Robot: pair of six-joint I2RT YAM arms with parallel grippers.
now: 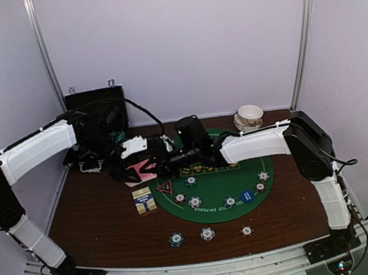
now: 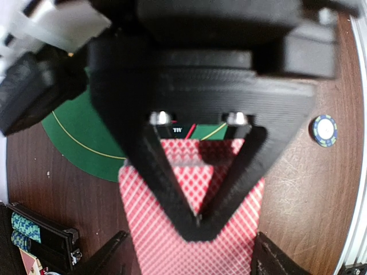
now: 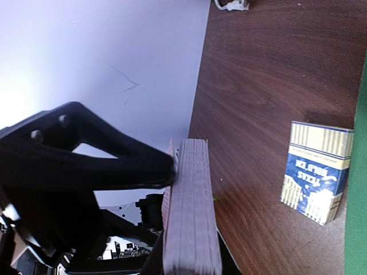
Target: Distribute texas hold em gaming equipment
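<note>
Spillage risk for pink-backed cards [image 3: 192, 217] pinched in right gripper: left gripper part open.

Nine poker chips [image 1: 195, 202] show in the overhead view: six on the one green felt mat [image 1: 210, 189] and three in a row on the bare wood nearer. There is one blue disc button [image 1: 246, 196], one red-black triangle marker [image 1: 164, 187], one card box [image 1: 144, 200], one deck of pink-backed cards [image 2: 143, 229], one black case [image 1: 95, 98], and one stack of white bowls [image 1: 250, 114], their number unclear.
</note>
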